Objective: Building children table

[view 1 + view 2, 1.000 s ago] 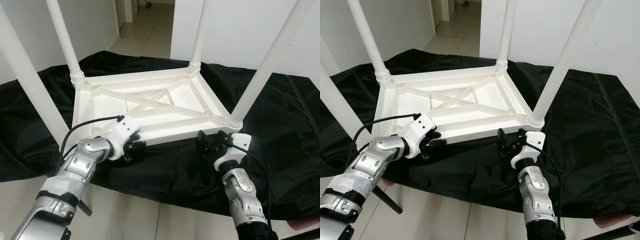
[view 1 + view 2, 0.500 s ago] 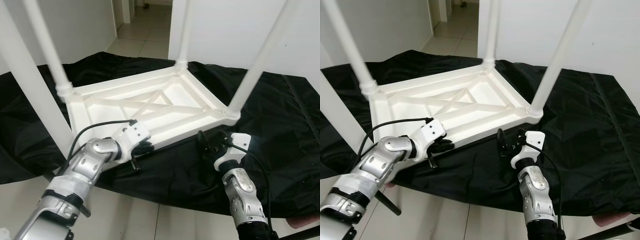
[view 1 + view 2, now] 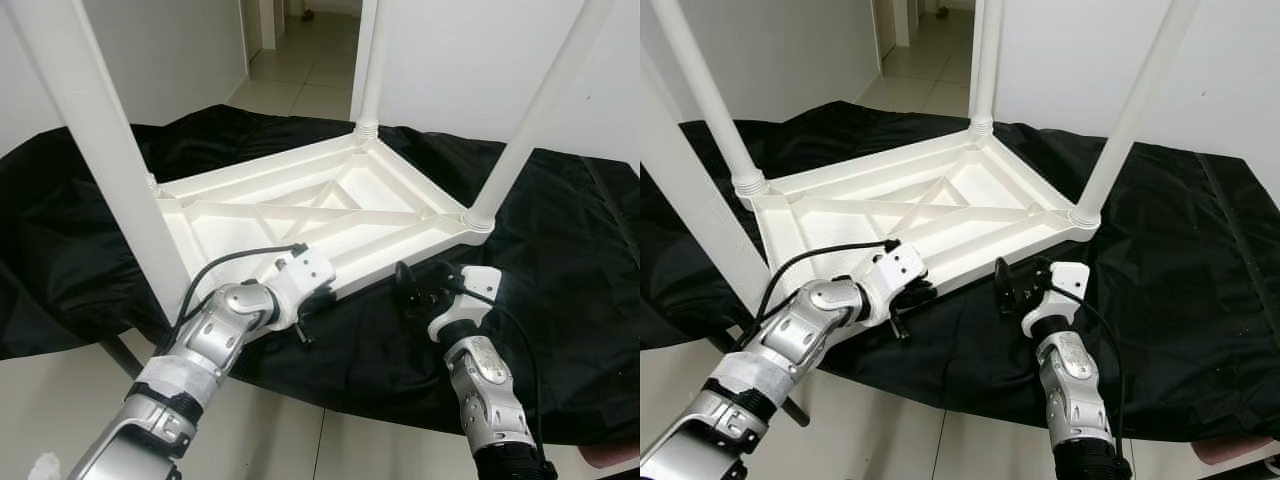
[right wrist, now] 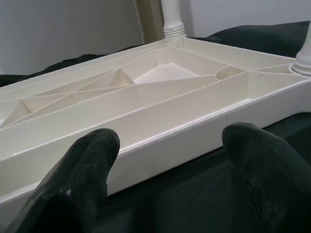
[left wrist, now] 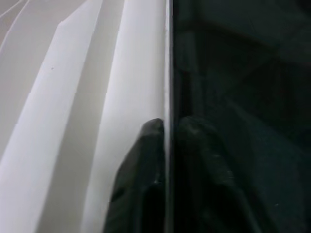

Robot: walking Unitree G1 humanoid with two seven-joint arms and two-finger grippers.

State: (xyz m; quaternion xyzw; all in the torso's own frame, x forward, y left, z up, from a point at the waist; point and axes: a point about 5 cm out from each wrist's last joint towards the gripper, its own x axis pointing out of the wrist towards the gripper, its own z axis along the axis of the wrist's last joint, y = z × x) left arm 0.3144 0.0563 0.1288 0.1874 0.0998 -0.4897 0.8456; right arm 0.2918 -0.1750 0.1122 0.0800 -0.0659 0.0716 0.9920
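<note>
A black cloth [image 3: 560, 250] is spread wide over the work surface and hangs over its near edge, with pale floor tiles [image 3: 300, 95] running off through a doorway behind it. On the cloth lies the white plastic children's table [image 3: 320, 215], turned upside down so its ribbed underside faces up, the braces crossing in the middle of the tray-like top. Four white legs stand up from its corners: the near-left leg [image 3: 110, 150] looms big and close, the near-right leg [image 3: 535, 110] rises at an angle on the right, the far-right leg [image 3: 368, 60] stands by the white wall, and the far-left leg [image 3: 705, 95] shows in the right eye view.

The silver left arm reaches in from the lower left, a black cable looping over its wrist. The left gripper [image 3: 312, 305] is at the table's near rim, and the left wrist view shows its fingers [image 5: 146, 165] pinching that thin white rim, one finger on the inner side and one on the dark cloth side.

The right gripper [image 3: 425, 290] hovers just off the near rim, closer to the near-right corner, above the cloth. Its fingers [image 4: 87, 165] are spread wide apart, the rim lying across the gap ahead of them and nothing between them.
</note>
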